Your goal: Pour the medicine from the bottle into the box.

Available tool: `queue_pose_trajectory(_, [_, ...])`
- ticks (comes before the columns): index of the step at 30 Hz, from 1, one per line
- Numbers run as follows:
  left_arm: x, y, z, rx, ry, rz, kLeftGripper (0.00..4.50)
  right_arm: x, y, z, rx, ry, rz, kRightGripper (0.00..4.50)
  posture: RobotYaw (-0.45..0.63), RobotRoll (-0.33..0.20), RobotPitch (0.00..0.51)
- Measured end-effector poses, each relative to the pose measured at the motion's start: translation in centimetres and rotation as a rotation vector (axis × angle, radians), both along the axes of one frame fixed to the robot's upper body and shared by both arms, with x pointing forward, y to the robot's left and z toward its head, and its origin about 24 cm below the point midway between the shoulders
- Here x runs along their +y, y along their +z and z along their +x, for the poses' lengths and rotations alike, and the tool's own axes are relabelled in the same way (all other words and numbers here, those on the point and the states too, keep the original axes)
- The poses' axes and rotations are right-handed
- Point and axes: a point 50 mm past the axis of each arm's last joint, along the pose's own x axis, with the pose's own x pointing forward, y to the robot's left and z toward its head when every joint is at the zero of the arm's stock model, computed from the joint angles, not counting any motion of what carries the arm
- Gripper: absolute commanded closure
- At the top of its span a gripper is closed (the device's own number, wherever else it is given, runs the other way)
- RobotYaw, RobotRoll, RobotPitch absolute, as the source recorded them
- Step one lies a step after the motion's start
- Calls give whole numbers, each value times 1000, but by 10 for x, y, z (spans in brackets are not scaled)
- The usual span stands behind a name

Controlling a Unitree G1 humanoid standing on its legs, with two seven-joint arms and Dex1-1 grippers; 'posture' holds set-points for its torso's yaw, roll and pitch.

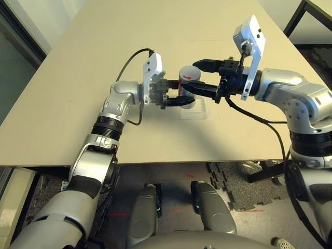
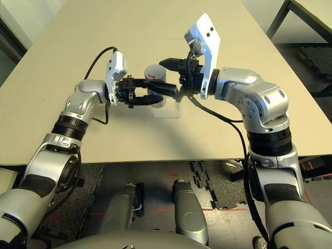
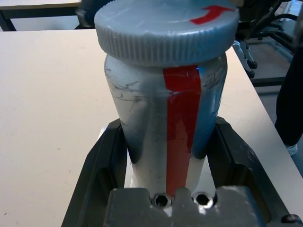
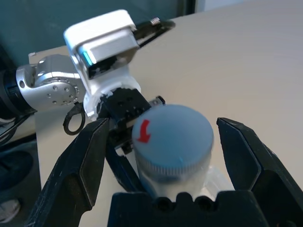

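Left gripper (image 3: 168,142) grasps the bottle (image 3: 163,94), grey-capped, red-marked; right gripper (image 4: 163,156), released, is around its cap (image 4: 174,135); clear box (image 1: 194,115) is under the bottle.

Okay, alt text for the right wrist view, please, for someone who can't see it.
The bottle, its grey cap marked with a red arrow, stands between the open fingers of the right gripper, while the left gripper holds it.
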Motion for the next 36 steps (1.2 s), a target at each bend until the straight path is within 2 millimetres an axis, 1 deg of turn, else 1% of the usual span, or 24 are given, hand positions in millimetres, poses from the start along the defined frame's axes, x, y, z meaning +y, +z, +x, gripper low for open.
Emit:
queue_pose_trajectory(4, [0, 0, 0, 0, 0, 0, 1880, 0, -1, 3, -24, -1, -17, 0, -173, 0, 150])
queue_pose_trajectory(5, [0, 0, 0, 0, 0, 0, 1880, 1, -2, 3, -30, 1, -22, 173, -172, 0, 151])
queue_pose_trajectory(7, [0, 0, 0, -1, 0, 0, 1880, 2, -3, 4, -38, 5, -25, 575, -172, 0, 151])
queue_pose_trajectory(10, [0, 0, 0, 0, -1, 0, 1880, 2, -4, 5, -45, 3, -31, 1704, -174, 0, 150])
queue_pose_trajectory(11, [0, 0, 0, 0, -1, 0, 1880, 2, -4, 6, -46, 1, -33, 1926, -174, 0, 150])
queue_pose_trajectory(25, [0, 1, 0, -1, 2, -8, 1880, 4, -2, 8, -30, -10, -13, 1924, -182, 0, 147])
queue_pose_trajectory(28, [0, 4, 1, -16, 4, -13, 1881, 7, 6, 9, -10, -13, 54, 1924, -183, 0, 147])
queue_pose_trajectory(30, [-4, 2, 0, -10, -9, -6, 1881, 7, 23, 10, -46, -20, 109, 1924, -183, 0, 147])
queue_pose_trajectory(32, [-6, 2, -1, -7, -16, -4, 1881, 5, 33, 10, -73, -34, 142, 1924, -183, 0, 147])
queue_pose_trajectory(36, [-6, 2, -1, -6, -14, -4, 1881, -1, 32, 17, -54, -92, 160, 1924, -182, 0, 147])
